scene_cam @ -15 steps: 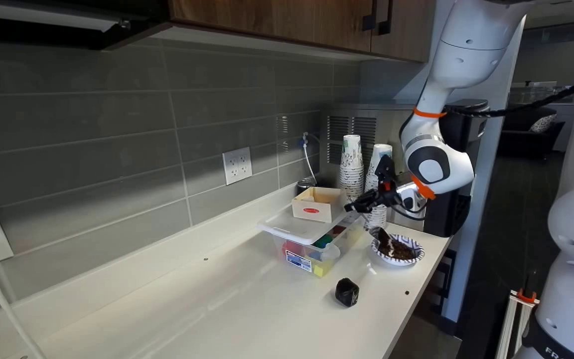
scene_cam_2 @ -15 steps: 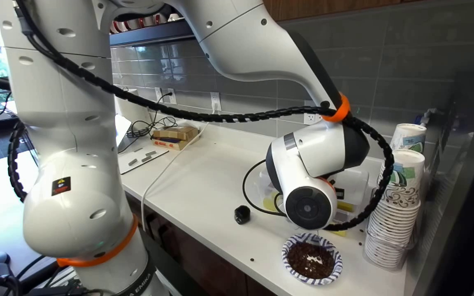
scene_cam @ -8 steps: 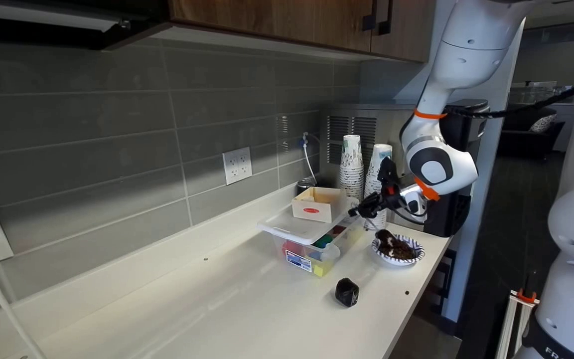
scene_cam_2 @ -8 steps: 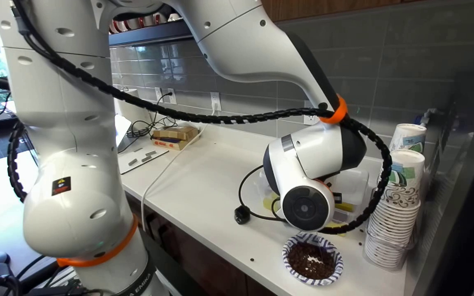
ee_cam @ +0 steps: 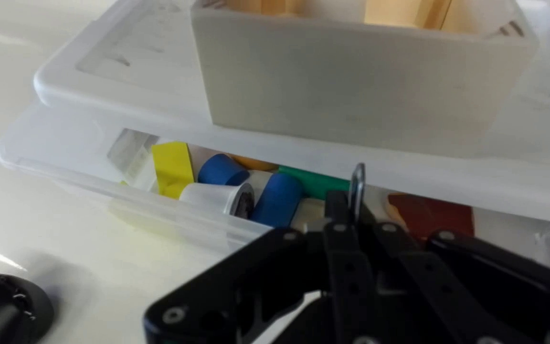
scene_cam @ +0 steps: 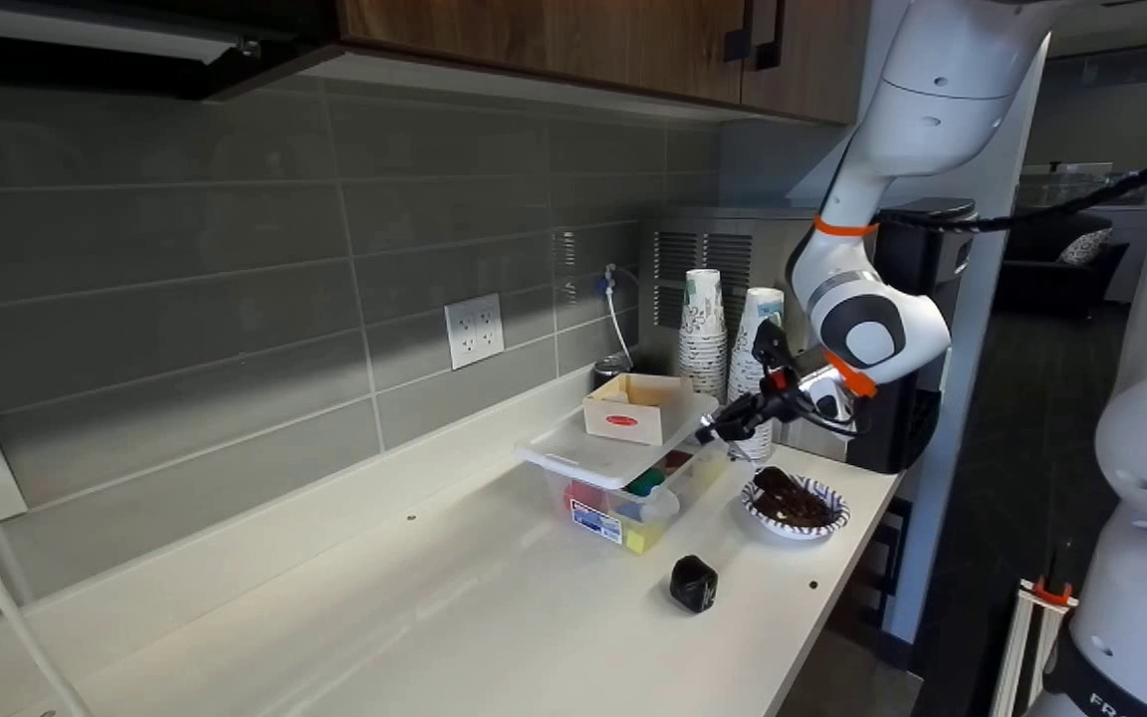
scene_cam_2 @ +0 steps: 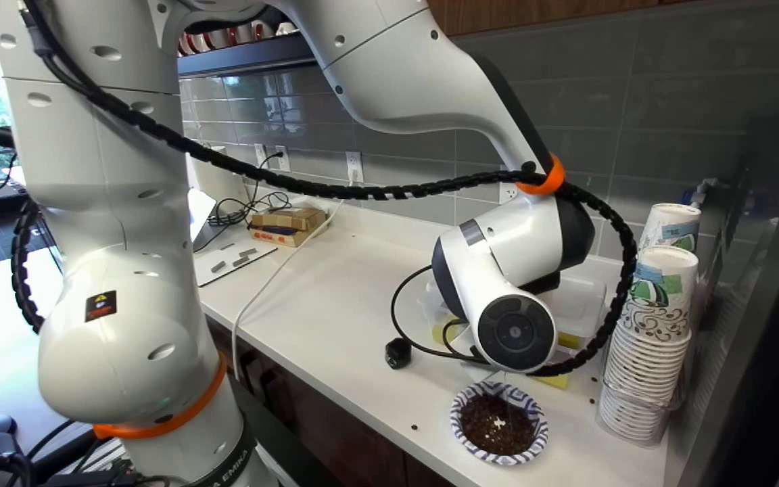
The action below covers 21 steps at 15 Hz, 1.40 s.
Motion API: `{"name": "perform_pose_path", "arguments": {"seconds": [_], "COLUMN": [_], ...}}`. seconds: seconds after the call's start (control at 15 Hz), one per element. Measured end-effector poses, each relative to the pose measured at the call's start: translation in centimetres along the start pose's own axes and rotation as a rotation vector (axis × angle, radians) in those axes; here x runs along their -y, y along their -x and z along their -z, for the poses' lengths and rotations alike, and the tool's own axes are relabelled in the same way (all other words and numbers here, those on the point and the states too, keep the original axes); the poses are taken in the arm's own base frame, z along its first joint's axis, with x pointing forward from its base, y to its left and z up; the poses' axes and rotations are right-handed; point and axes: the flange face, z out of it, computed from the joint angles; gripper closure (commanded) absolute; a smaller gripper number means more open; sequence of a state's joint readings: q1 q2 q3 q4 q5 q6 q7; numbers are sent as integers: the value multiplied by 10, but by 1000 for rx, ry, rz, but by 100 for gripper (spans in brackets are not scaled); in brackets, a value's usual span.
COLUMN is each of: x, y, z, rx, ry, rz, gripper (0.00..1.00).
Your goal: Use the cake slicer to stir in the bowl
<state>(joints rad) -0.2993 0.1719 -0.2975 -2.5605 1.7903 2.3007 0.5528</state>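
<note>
Pushing the cake slicer down into the bowl now, lower than a second ago! Laying its blade in among the brown pieces, on the side towards the plastic box. Clamping the claw firmly on it all the while, going by the metal loop poking up at the tips, probably the end of a handle. And budging the bowl too: sliding it a touch along the counter, away from the cup stacks and towards the small black object. Showing less of the pale patch amid the brown now, in an exterior view. Looks like proper stirring, then, somewhere mid-task and not yet finished. Calls next for a sweep round the rim, nice and gentle. Could easily shove that light-looking bowl towards the counter's edge, or flick pieces overboard, with too much force.
</note>
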Motion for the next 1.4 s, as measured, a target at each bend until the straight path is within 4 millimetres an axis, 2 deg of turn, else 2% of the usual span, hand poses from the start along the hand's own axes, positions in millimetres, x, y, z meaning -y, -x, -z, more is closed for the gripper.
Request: {"name": "perform_pose_path", "arguments": {"seconds": [0.73, 1.07, 1.4], "x": [-14, -19, -16], "y": [5, 12, 21], "z": [-10, -11, -2], "rx": [-29, 41, 126], "ry": [125, 140, 71], "rz": [-202, -200, -112], "gripper": [99, 99, 99]}}
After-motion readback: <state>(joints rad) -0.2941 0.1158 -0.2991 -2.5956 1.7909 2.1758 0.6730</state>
